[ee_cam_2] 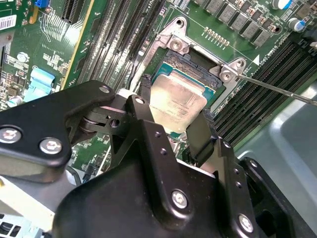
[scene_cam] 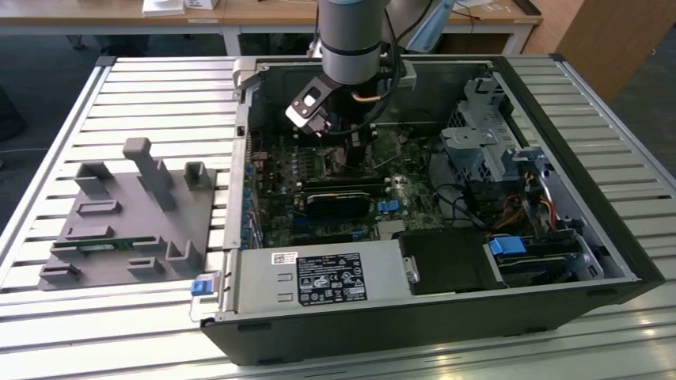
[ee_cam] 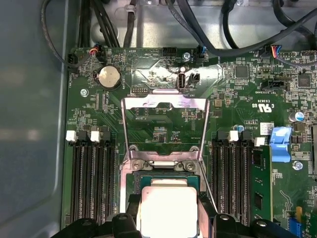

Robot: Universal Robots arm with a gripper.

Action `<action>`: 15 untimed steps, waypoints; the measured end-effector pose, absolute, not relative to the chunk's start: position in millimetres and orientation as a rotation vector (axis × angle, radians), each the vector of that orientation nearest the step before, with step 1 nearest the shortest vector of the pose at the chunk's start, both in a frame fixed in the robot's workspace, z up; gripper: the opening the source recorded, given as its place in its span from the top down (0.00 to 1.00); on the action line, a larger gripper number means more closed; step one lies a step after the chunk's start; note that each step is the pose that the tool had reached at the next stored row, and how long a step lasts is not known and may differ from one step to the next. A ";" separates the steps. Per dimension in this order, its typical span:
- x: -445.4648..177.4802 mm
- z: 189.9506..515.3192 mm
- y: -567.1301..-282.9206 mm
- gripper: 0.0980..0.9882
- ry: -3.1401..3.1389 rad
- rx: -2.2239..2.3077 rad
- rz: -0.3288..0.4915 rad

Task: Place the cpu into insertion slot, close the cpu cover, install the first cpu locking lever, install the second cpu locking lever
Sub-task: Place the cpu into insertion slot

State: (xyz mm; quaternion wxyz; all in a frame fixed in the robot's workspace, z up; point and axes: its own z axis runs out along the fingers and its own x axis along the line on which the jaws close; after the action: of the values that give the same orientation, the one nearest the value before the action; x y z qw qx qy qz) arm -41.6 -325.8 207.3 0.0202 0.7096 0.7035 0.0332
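In both wrist views my gripper (ee_cam_2: 173, 113) (ee_cam: 168, 220) is shut on the cpu (ee_cam_2: 179, 101) (ee_cam: 168, 208), a silver-grey square chip with one black finger (ee_cam_2: 144, 99) on each side edge. The chip hovers just over the insertion slot (ee_cam_2: 190, 63) (ee_cam: 166, 177), a silver-framed socket on the green board. It looks slightly tilted, and I cannot tell if it touches the socket. The cpu cover (ee_cam: 163, 101), a silver frame with a large window, is swung open beyond the socket. A thin locking lever (ee_cam_2: 277, 89) sticks out sideways. In the exterior view the arm's wrist (scene_cam: 317, 107) reaches down into the open computer case.
Long black memory slots (ee_cam: 91, 178) (ee_cam: 237, 173) flank the socket on both sides. A black card (scene_cam: 340, 199) lies across the board, and a labelled power supply (scene_cam: 317, 279) sits at the case's front. A drive cage (scene_cam: 476, 142) and cables crowd the exterior view's right. A grey fixture (scene_cam: 127, 214) stands on the table.
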 end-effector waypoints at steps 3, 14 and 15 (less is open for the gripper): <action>-41.8 206.3 -325.8 0.51 2.182 2.201 0.103; -41.8 198.2 -325.0 0.51 2.186 2.205 0.092; -41.8 197.6 -324.8 0.51 2.186 2.205 0.091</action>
State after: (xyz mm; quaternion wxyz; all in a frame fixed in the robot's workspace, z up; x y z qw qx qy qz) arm -41.8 -324.8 197.6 0.0176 0.7098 0.7036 0.0293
